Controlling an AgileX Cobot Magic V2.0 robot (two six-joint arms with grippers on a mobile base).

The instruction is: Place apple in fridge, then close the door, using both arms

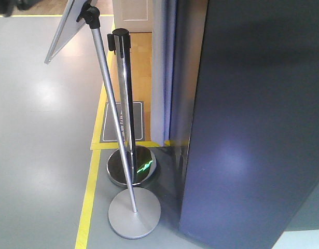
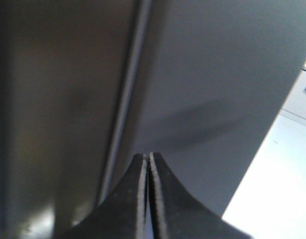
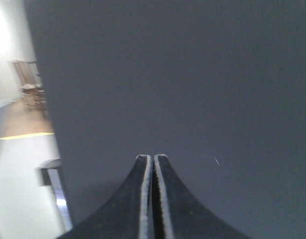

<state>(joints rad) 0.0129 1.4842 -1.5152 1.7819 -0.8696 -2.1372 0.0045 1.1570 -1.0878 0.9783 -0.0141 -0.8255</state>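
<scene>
Both black grippers, left gripper (image 2: 148, 158) and right gripper (image 3: 153, 159), are pressed shut and empty, facing the matte dark grey-blue door (image 3: 192, 89), probably to push it closed.

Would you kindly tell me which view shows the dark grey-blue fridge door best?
The exterior front-facing view: the matte dark grey-blue fridge door shows its edge and floor context. The wrist views show mostly flat panel close behind the shut left pincer and right pincer.
</scene>
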